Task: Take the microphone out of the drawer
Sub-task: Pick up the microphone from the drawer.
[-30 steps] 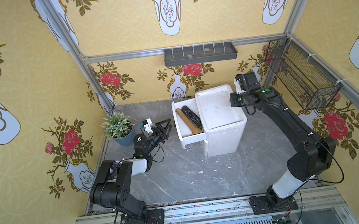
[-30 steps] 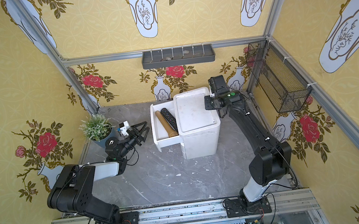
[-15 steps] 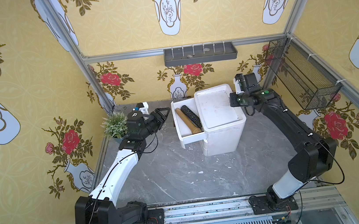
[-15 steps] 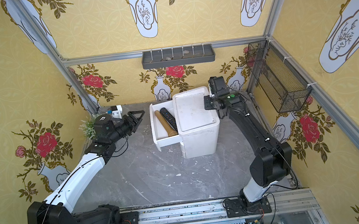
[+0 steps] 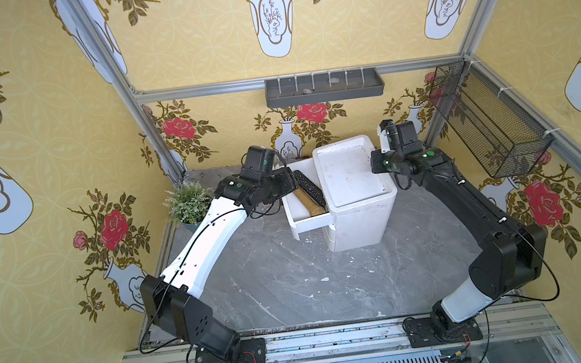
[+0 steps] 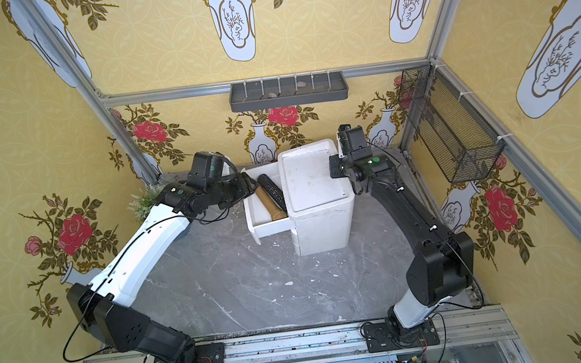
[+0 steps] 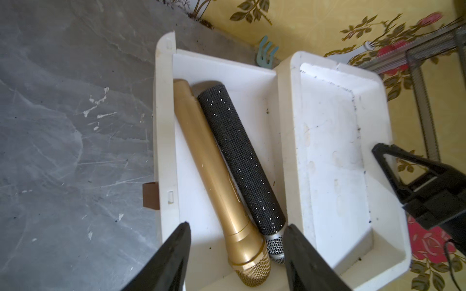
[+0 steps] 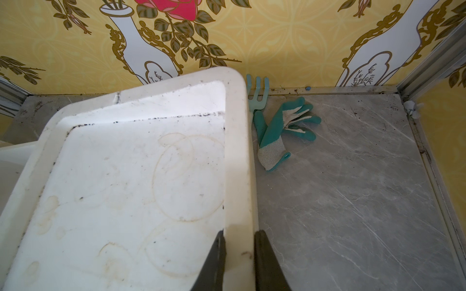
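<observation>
One second brought the left gripper (image 7: 237, 225), spread and empty, over the gold microphone (image 7: 214, 161) in the drawer (image 7: 164, 126), ready to descend, while the right gripper (image 8: 239, 234) clamps the cabinet rim (image 8: 237, 151).

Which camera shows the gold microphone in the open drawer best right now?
The left wrist view: the gold handheld microphone shows large, end to end, mesh head nearest the open left claw. Both top views show it only as a small tan bar, its handle end under the claw. The right wrist view misses it.
</observation>
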Motion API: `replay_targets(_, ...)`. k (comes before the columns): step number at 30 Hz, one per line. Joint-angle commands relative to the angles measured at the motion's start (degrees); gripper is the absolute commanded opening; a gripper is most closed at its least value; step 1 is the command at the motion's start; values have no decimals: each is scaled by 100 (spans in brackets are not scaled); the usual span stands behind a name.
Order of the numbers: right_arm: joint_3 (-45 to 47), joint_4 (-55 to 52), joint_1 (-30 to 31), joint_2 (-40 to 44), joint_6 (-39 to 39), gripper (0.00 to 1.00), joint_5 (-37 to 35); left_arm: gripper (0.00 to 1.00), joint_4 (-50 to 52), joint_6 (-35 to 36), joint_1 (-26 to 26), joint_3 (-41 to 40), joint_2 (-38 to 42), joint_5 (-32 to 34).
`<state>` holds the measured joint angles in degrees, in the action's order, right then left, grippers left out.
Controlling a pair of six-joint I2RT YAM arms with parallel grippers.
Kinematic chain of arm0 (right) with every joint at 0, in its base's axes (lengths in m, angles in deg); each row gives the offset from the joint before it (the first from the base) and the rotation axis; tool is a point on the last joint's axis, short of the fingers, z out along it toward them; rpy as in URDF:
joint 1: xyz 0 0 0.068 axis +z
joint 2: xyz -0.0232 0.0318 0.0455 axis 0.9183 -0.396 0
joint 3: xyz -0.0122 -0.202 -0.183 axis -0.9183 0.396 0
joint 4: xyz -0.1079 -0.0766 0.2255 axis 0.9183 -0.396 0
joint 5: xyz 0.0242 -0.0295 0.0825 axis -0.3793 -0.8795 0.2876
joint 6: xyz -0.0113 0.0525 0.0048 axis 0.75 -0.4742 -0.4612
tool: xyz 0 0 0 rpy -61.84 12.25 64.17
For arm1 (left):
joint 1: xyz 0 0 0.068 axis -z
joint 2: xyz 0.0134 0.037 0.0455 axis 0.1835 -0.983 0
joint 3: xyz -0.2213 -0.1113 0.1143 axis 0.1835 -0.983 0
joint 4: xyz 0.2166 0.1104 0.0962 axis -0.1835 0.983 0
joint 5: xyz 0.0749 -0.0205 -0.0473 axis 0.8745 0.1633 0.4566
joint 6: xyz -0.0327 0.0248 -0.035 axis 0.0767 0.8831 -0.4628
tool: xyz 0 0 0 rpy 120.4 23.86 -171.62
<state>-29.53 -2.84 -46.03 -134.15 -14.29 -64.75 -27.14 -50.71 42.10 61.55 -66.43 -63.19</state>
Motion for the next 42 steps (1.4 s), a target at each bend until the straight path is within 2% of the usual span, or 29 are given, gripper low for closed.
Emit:
replay_targets(1,85,400,19,106,-356,0,257,62,832,-71,178,471,-356,431)
replay_targets(6,233,523,10,164,-328,0,239,58,1292,-231,379,1183,-873,701)
replay_targets(10,375,647,-16,202,-309,0,244,49,1448,-390,489,1448,-1142,1072)
replay_targets(17,470,815,-32,239,-307,0,440,49,1110,-997,503,1153,-1325,1093)
replay_targets(22,517,884,-34,230,-330,0,563,48,1212,-1185,503,1364,-1604,1104)
replay_targets(31,619,994,-40,213,-353,0,616,48,1532,-1213,503,1714,-2005,1119)
replay_targets(42,692,1061,-87,238,-344,0,625,50,1575,-1239,495,1581,-2249,1039)
